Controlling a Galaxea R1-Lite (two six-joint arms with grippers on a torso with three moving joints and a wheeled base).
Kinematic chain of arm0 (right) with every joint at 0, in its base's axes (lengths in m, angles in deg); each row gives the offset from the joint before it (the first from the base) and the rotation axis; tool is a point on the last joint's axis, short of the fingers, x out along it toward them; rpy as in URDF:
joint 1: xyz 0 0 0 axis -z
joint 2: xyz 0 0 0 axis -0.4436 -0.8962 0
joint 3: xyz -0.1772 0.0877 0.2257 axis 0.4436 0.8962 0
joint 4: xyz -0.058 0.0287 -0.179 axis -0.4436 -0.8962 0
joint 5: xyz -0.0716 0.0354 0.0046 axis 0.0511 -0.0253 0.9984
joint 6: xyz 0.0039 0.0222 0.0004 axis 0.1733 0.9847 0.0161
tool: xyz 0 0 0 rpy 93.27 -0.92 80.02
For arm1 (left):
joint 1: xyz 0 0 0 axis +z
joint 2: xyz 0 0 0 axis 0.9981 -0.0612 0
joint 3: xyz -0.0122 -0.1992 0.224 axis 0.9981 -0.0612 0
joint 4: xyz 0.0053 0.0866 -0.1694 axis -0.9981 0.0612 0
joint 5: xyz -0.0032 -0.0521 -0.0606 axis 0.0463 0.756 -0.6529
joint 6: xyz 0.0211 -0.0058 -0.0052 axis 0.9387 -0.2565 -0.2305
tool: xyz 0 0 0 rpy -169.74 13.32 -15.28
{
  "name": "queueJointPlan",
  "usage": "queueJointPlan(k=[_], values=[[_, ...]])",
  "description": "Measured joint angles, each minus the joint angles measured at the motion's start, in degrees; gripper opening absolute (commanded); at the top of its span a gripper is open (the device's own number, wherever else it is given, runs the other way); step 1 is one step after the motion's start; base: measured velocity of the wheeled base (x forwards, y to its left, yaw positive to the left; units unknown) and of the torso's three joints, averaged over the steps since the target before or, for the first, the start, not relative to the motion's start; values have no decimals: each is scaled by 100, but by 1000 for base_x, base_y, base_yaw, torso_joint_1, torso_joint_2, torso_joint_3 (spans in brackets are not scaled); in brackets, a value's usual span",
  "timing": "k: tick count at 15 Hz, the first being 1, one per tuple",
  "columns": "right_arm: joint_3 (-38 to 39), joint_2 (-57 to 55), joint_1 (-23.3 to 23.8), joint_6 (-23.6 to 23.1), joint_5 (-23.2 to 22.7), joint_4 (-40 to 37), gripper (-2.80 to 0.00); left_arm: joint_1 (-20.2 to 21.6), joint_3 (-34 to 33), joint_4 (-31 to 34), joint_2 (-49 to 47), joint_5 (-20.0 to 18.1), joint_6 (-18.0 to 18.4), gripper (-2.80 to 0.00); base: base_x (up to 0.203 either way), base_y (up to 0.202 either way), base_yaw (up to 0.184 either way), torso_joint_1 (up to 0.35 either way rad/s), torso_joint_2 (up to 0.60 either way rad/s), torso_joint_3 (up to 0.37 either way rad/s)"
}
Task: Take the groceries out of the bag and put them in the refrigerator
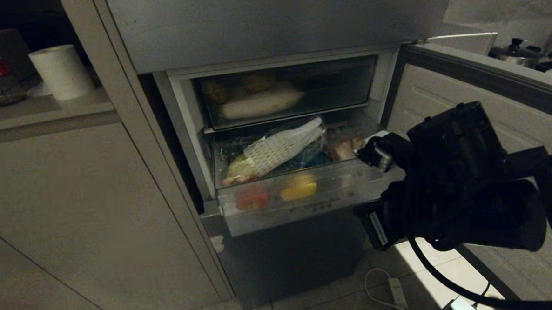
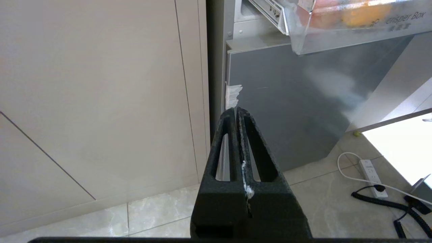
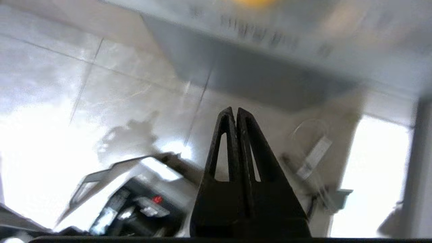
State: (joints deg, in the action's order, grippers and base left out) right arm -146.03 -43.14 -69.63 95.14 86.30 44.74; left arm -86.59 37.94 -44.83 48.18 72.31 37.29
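Two grippers, both clenched on nothing: the right gripper (image 3: 235,111) hangs just below the front of the drawer (image 1: 301,205), and the left gripper (image 2: 236,111) is parked low beside the fridge (image 1: 275,20). Groceries (image 1: 276,150) lie inside that open drawer; a white mesh bag is among them. Judgement: the placing step looks finished; next, push the drawer in squarely and swing the door (image 1: 487,85) closed.

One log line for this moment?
fridge drawer: open, stocked | right tool: shut, empty, outside drawer | left tool: shut, idle
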Motion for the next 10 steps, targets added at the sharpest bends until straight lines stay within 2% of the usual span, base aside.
queueJointPlan(k=[2,5,8,10], values=[[34,-288,22,381,5,143,-280,0,0,1,0,2,-1,-280,0,0,0,0,0,0],[-289,-1005,164,592,26,485,-280,0,0,0,0,0,-2,-280,0,0,0,0,0,0],[-1222,-1867,377,680,139,566,-280,0,0,1,0,1,-1,-280,0,0,0,0,0,0],[-2114,-2441,471,853,198,576,-280,0,0,0,0,0,-1,-280,0,0,0,0,0,0]])
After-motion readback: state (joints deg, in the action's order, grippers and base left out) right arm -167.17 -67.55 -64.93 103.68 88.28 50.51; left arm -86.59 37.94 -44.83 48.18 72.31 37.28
